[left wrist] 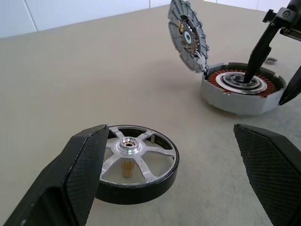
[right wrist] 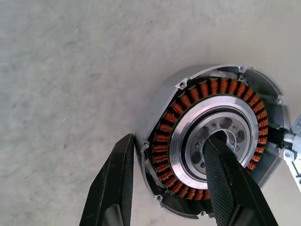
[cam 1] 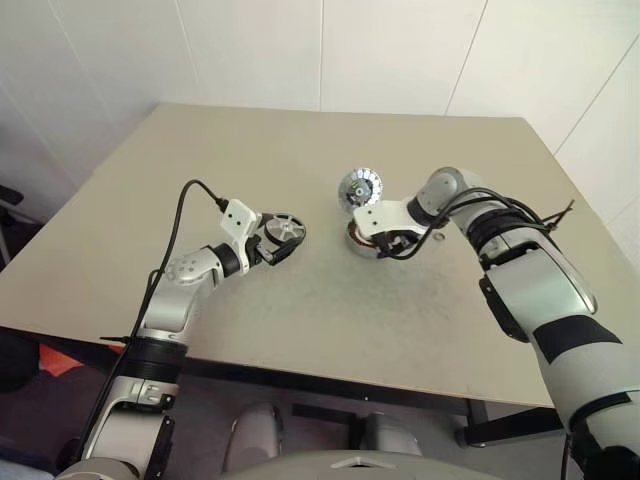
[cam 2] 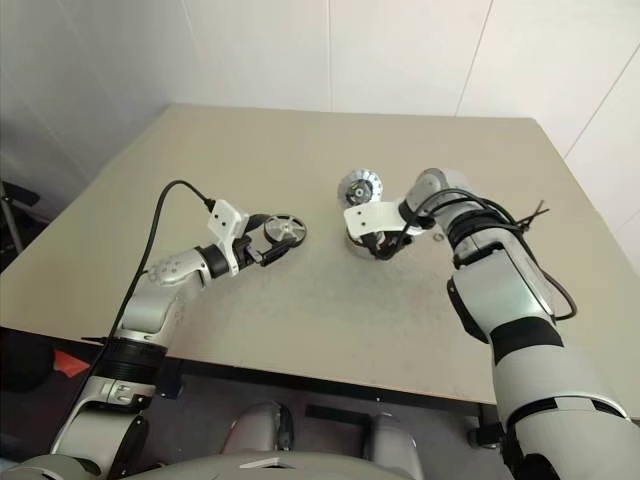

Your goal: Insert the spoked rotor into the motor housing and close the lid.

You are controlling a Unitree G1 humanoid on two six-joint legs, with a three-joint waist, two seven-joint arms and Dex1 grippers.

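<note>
Left tool wide apart around spoked rotor; right tool clamps motor housing wall, lid up.

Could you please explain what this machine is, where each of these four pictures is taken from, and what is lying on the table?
This is a humanoid robot with two arms, each ending in a gripper with two black fingers. Two pictures come from cameras in its head, looking down over the arms at a beige table. The other two come from cameras on the wrists, looking along each gripper's fingers.

On the table stands a round metal motor housing with copper windings inside. Its ribbed grey lid is hinged open and stands up beside it. A small spoked rotor lies flat on the table, apart from the housing.

The left gripper is open, with the rotor between its fingers but not yet gripped. The right gripper straddles the housing wall: one finger outside, the other in the central hub. I cannot tell whether it pinches the wall.
</note>
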